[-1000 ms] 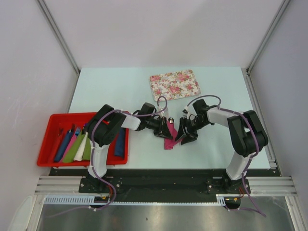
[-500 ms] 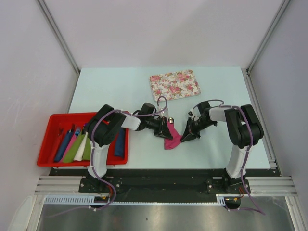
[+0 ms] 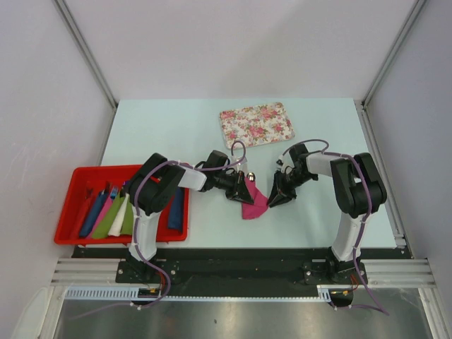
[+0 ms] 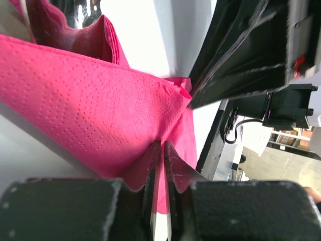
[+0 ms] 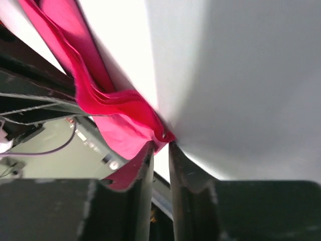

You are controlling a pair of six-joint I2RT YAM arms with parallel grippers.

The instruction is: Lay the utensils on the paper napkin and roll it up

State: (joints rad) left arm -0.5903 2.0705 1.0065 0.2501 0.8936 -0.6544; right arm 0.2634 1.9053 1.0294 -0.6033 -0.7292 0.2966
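Top external: the paper napkin (image 3: 253, 206) sits mid tabletop (image 3: 176, 134), 6 o'clock of flower mat (image 3: 256, 124). Your L jaws pinch it tight. R jaws: thin gap, napkin at tips, can't tell if gripped.

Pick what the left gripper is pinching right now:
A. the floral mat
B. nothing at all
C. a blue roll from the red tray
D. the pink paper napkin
D: in the left wrist view, the left gripper has its jaws nearly closed on a fold of the paper napkin, which lies on the table between the two arms.
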